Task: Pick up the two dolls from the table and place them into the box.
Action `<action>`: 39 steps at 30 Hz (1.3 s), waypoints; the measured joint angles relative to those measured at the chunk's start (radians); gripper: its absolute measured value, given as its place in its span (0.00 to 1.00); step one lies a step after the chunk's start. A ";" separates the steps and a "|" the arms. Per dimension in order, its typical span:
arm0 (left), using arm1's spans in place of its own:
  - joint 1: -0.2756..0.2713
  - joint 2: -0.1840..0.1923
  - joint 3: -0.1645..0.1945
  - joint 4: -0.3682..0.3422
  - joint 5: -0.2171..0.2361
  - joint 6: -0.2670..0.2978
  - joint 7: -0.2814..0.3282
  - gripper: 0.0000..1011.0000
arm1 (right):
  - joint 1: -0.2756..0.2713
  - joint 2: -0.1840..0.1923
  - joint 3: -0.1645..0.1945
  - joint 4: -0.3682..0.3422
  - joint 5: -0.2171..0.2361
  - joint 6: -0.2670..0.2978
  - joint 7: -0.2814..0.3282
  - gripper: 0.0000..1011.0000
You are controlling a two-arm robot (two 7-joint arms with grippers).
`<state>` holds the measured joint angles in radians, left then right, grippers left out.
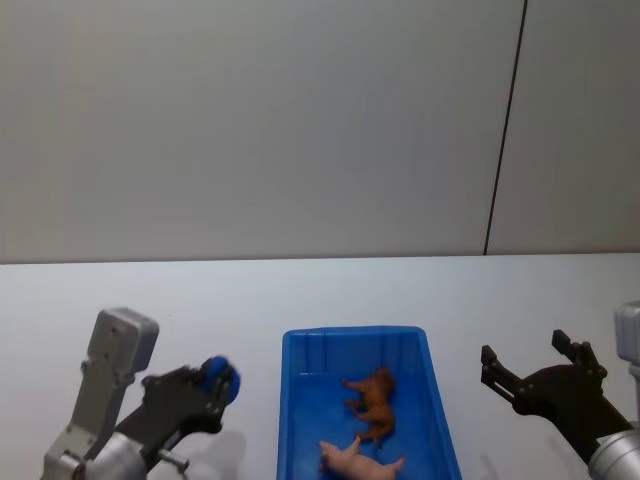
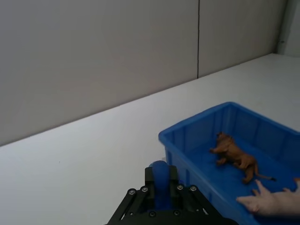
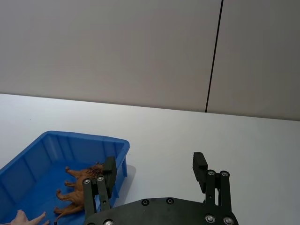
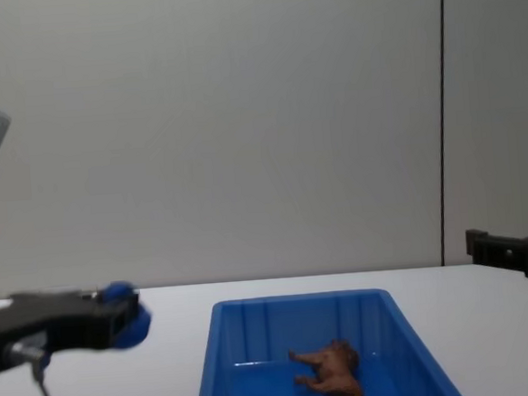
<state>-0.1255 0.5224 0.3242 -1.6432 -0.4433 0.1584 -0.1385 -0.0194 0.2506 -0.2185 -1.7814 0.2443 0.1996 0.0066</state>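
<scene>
**Both dolls lie inside the blue box**

In the head view you see the blue box [image 1: 300,400] at the lower centre of the frame, standing on the white table [image 1: 150,290]. Its top is open, and vertical ribs show on its inner wall. Two dolls lie on its floor. The reddish-brown animal doll [image 1: 374,402] lies on its side near the middle of the box. The pale pink doll [image 1: 357,460] lies just below it in the frame, at the bottom edge, and the two are very near to each other; you cannot tell if they touch.

The left gripper [image 1: 218,380] is at the lower left of the head view, beside the left wall of the box and apart from it. Its fingers [image 2: 160,174] are nearly closed and hold a small blue object.

The right gripper [image 1: 528,360] is at the lower right of the head view, beside the right wall of the box. Its two dark fingers [image 3: 199,163] stand wide apart with nothing between them. In the right wrist view the box and the brown doll show behind one finger.

In the chest view the brown doll is at the lower centre, low inside the box.
</scene>
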 joint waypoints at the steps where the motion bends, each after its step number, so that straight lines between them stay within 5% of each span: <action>1: -0.002 -0.002 0.000 -0.001 0.001 -0.001 -0.003 0.17 | 0.000 0.000 0.000 0.000 0.000 0.000 0.000 0.99; 11: -0.070 -0.060 0.019 0.003 0.027 -0.010 -0.108 0.10 | 0.000 0.000 0.000 0.000 0.000 0.000 0.000 0.99; 21: -0.143 -0.133 0.050 0.048 0.059 -0.007 -0.201 0.41 | 0.000 0.000 0.000 0.000 0.000 0.000 0.000 0.99; 39: -0.190 -0.178 0.069 0.079 0.078 -0.002 -0.257 0.96 | 0.000 0.000 0.000 0.000 0.000 0.000 0.000 0.99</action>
<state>-0.3155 0.3442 0.3928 -1.5646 -0.3651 0.1565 -0.3950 -0.0194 0.2506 -0.2186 -1.7814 0.2443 0.1996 0.0067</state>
